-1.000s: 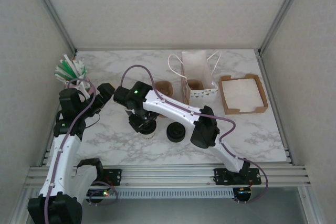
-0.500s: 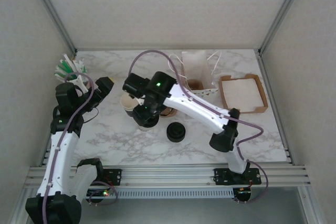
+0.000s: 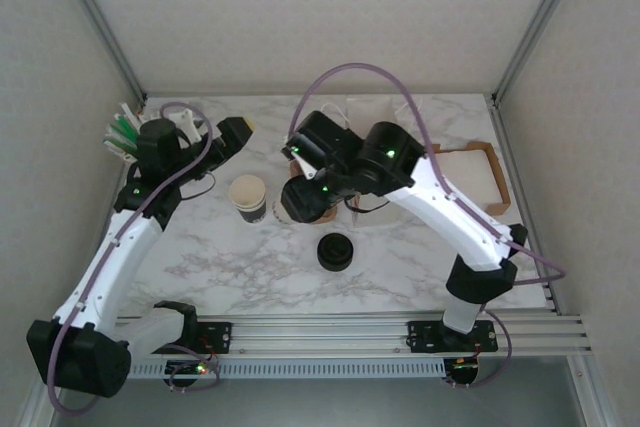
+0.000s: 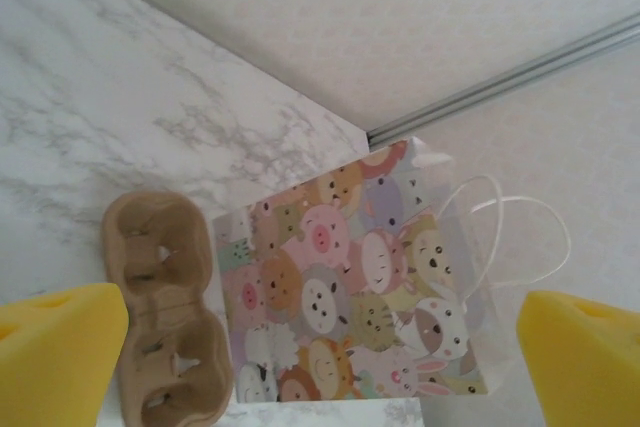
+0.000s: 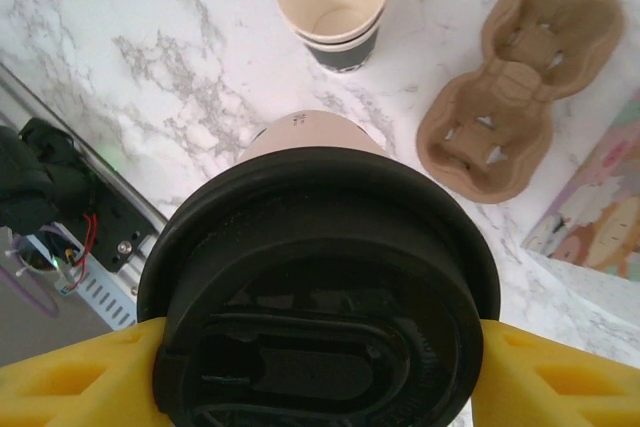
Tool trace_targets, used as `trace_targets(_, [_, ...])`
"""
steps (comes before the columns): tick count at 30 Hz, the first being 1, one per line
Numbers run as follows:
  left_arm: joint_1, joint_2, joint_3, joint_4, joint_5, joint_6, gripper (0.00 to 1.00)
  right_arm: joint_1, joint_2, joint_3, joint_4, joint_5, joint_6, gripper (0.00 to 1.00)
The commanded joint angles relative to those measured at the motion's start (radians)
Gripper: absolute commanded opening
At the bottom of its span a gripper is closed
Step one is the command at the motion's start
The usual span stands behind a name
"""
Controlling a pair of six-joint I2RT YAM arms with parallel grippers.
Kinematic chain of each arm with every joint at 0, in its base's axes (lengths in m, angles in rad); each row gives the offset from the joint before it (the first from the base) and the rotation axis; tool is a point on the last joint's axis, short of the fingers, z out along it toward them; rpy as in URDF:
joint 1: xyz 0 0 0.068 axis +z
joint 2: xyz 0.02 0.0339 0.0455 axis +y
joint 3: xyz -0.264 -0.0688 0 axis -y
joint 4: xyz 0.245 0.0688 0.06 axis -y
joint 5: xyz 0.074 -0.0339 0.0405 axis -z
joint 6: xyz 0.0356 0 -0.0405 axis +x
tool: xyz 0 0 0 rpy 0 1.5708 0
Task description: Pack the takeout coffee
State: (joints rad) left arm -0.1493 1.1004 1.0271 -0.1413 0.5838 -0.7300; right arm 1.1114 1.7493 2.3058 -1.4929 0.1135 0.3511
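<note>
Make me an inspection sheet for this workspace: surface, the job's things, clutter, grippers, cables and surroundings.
Surface: marble table, no spills seen.
Job's things: takeout coffee, lid on, held by the right gripper; animal-print bag standing beside the cup carrier, both carrier wells empty.
Clutter: lidless cup; loose black lid; straw bundle; napkin tray.
Grippers: left gripper open, holding nothing; right gripper shut on the takeout coffee.
Cables: purple cable arcs over the right arm, another runs along the left arm; no snag seen.
Surroundings: white walls, aluminium frame; nothing else seen.
</note>
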Motion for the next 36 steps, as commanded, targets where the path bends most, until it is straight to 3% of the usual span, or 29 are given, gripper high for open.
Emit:
trace_targets(1, [-0.039,0.056,0.076,0.053,-0.054,0.005,1.0,-0.034,-0.07,-0.011,-0.02,0.045,-0.002,0.68])
trace_targets(18, [-0.126,0.574,0.505,0.08,-0.035,0.02,0.97,-0.248,-0.264,-0.01,-0.073,0.15,-0.045,0.69])
trace_targets(25, [-0.155,0.843,0.772,0.017,-0.042,0.055,0.92,-0.342,-0.229,0.033,-0.115,0.202,-0.057,0.68])
trace_targets(36, [-0.196,1.247,1.239,-0.136,-0.07,0.175,0.71,-0.395,-0.07,0.174,-0.201,0.236,-0.048,0.67])
